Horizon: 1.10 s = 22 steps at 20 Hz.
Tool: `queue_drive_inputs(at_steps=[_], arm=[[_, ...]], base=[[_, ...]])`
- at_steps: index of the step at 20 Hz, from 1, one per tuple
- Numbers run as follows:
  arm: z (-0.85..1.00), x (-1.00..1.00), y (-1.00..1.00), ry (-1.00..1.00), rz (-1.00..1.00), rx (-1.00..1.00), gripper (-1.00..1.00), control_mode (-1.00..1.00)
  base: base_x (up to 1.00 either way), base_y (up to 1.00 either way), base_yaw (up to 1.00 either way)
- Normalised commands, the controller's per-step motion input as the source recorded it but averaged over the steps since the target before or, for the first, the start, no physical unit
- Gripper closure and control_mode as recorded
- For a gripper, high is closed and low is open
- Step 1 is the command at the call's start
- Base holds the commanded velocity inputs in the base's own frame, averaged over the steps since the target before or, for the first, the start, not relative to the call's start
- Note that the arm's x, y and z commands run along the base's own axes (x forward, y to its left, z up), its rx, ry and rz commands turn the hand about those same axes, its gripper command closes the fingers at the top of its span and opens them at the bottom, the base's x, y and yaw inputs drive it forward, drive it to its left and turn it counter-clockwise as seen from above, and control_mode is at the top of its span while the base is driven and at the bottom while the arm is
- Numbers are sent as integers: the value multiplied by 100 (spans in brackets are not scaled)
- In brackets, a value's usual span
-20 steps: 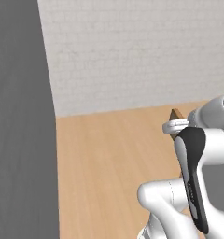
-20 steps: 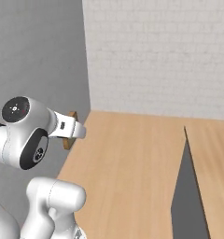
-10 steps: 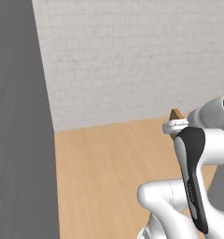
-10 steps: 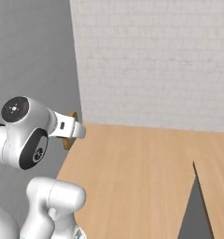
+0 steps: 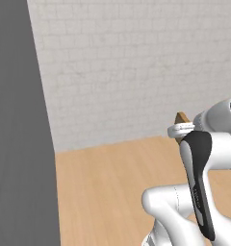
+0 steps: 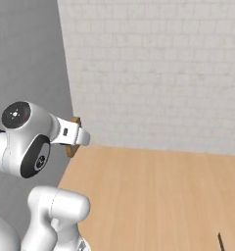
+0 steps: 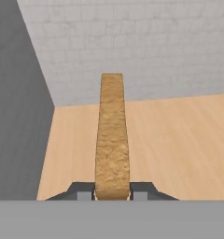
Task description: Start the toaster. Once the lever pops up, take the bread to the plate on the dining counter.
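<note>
One bread (image 7: 112, 140) slice, edge-on, clamped in end effector (image 7: 112, 190); faces hidden.

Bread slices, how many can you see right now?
1. The bread is clamped edge-on in the end effector, held above the light-wood surface near the white brick wall.

The left base view looks forward and slightly down from behind the white jointed arm (image 5: 199, 192), which occupies its lower right. The right base view faces the same way from the opposite side, with the arm at lower left. Both share the pale white brick wall (image 6: 153, 73), the flat grey upright panel (image 5: 16, 144) and the light wooden floor surface (image 6: 149, 196). The hand view looks along the thin tan crusted bread slice (image 7: 112, 140), seen edge-on and close, toward apparently the same wall corner.
</note>
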Motion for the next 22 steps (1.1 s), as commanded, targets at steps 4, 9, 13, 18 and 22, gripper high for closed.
queue_drive_inputs(at_steps=[4, 9, 13, 18, 22], arm=[[0, 0, 0, 0, 0, 0, 100, 100], [0, 0, 0, 0, 0, 0, 100, 100], [0, 0, 0, 0, 0, 0, 100, 100], [0, 0, 0, 0, 0, 0, 100, 100], [0, 0, 0, 0, 0, 0, 100, 100]], base=[[100, 7, -1], [100, 3, -2], [100, 1, -5], [95, -4, -43], [58, -5, -65]])
